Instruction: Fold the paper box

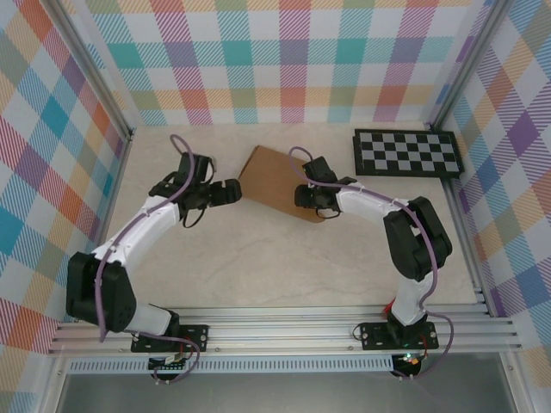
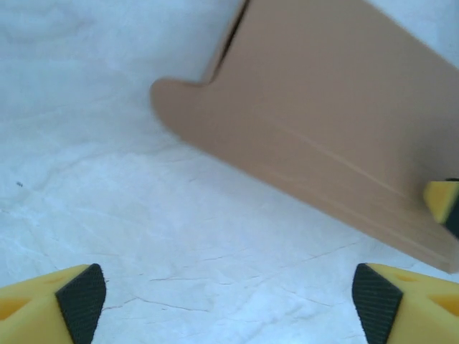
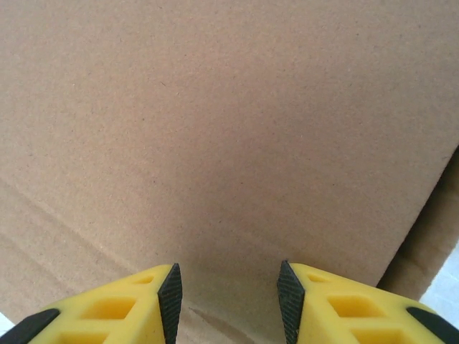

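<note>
The paper box (image 1: 274, 179) is a flat brown cardboard piece lying askew mid-table. In the left wrist view the paper box (image 2: 323, 107) lies ahead with a rounded flap sticking out to the left. My left gripper (image 1: 232, 190) (image 2: 229, 304) is open wide just left of the box, over bare table and apart from it. My right gripper (image 1: 308, 200) (image 3: 229, 301) sits over the box's near right corner, fingers pointing down at the cardboard (image 3: 229, 129). Its jaws stand partly apart with nothing between them. One yellow fingertip (image 2: 445, 204) of the right gripper shows at the box's edge.
A black-and-white checkerboard panel (image 1: 406, 153) lies at the back right. Plaid walls enclose the table on three sides. Aluminium rails (image 1: 284, 331) run along the near edge by the arm bases. Pale marbled tabletop (image 1: 258, 258) lies in front of the box.
</note>
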